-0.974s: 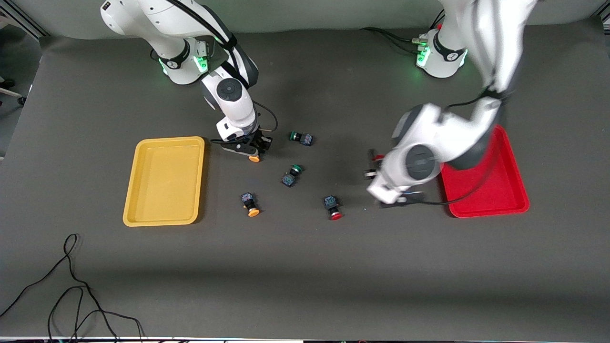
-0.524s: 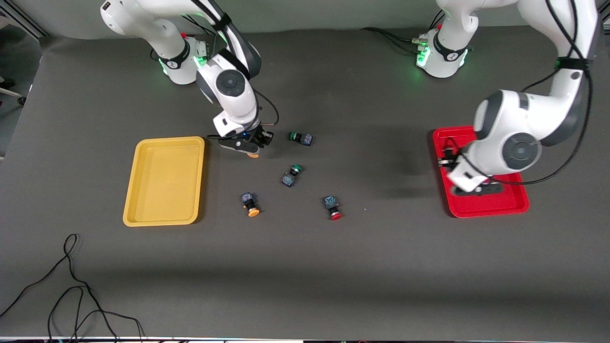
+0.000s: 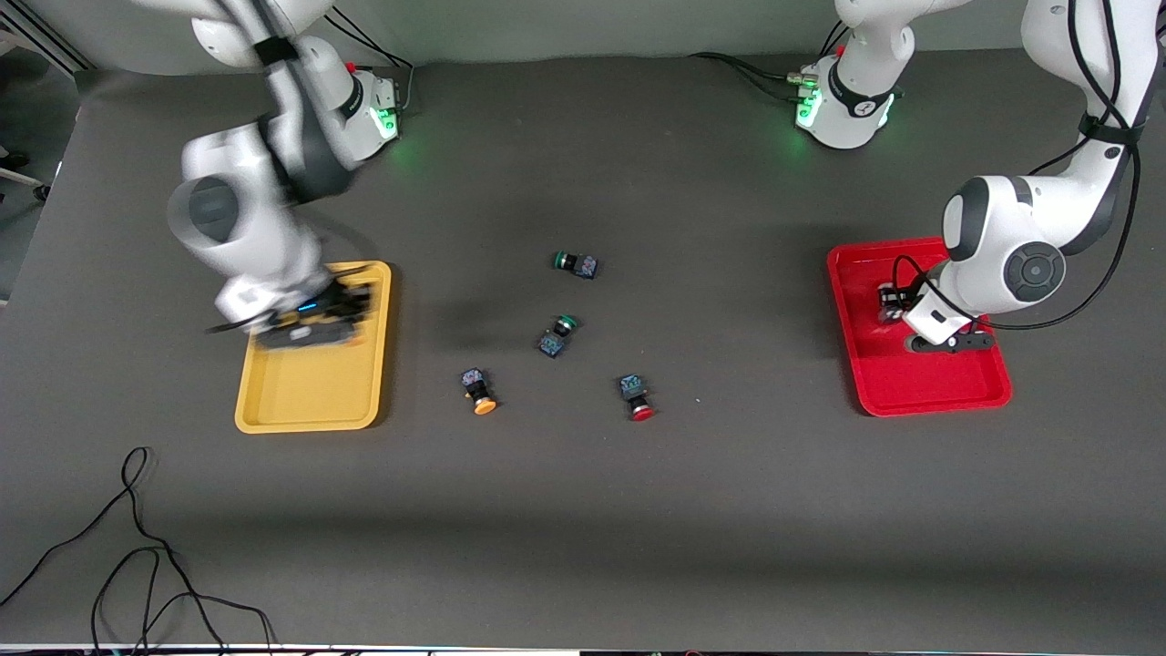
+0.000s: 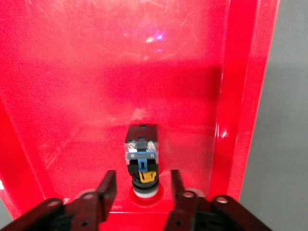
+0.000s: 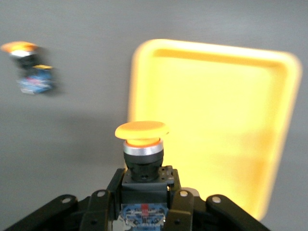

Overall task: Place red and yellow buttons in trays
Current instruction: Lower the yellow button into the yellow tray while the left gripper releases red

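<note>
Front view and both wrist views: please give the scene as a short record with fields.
left hand: open, over the red tray
red button in tray: lying on its side between the fingers
right hand: shut on yellow button, over the yellow tray
on table: one yellow button, one red button, two green buttons

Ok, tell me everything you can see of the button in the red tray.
The button is a small push-button switch with a dark blocky body, a blue and yellow fitting on its top face and a pale ring at the cap end; the cap itself is barely visible. It lies on its side on the glossy floor of the red tray, close to one rim wall. The left gripper hangs over it, its jaws parted on either side of the cap end without clearly touching it.
</note>
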